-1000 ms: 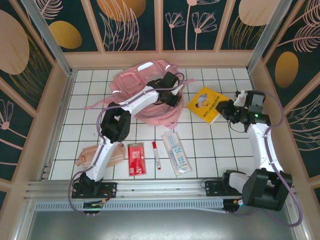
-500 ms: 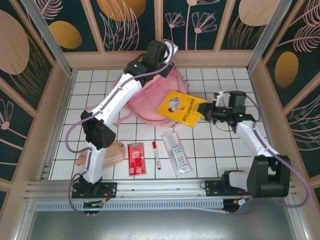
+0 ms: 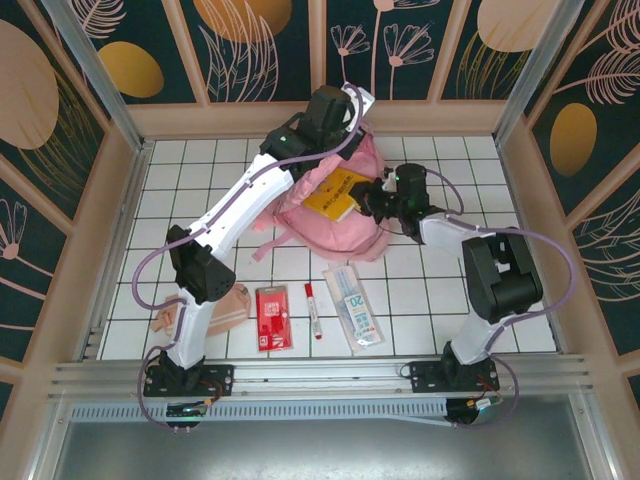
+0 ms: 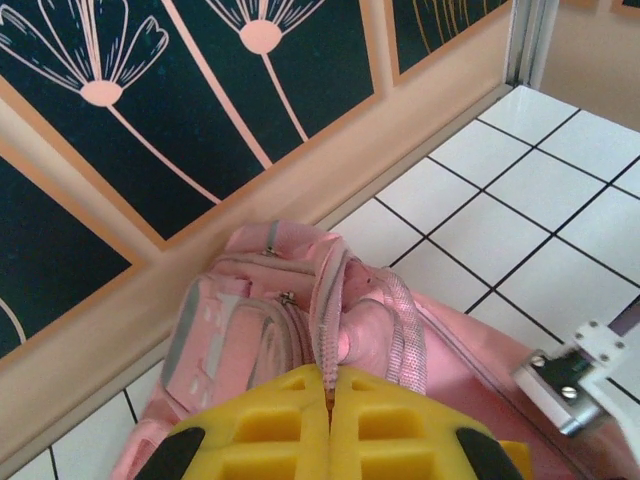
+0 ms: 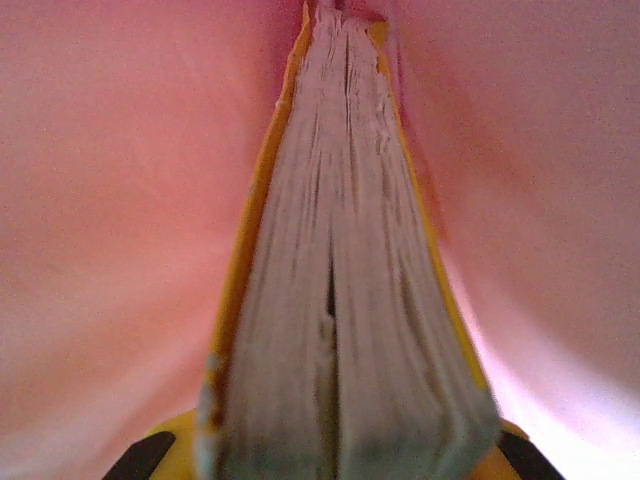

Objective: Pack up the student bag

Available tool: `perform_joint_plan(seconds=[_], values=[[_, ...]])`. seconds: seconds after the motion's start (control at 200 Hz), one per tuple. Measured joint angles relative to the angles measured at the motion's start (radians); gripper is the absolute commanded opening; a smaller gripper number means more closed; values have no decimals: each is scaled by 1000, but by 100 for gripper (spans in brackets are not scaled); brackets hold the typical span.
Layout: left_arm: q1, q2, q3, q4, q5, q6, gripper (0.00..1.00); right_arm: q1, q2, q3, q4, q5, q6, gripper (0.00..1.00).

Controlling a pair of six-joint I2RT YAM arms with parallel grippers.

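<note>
While left jaws pinch student bag (image 3: 325, 228), right jaws grip yellow book (image 3: 335, 192); packet (image 3: 353, 305) reads "20"

The student bag (image 3: 330, 228) is matt pink cloth; the book (image 3: 335, 192), paper with glossy yellow cover.

L gripper (image 3: 348, 128) holds top of pink backpack (image 3: 330, 235) up nr back wall; R gripper (image 3: 378, 198) holds yellow book (image 3: 335, 192) partway in its opening.

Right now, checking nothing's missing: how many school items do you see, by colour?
Pink: 2 (backpack, pouch)
Red: 2 (packet, red-capped pen)
Yellow: 1 (book)
Clear: 1 (ruler sleeve)
Total: 6
</note>
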Motion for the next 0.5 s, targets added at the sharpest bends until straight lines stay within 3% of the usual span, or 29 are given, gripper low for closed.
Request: perform_joint_plan(seconds=[0.195,0.32,0.5], values=[[8,2,0,1,-1,-23,0,29,121,127,28,97,31,0],[7,6,0,8,-6,-25,0,72,85,136,-25,217,11,0],[6,13,0,23,-16,-26,0,115,3,128,-108,274,-41,0]])
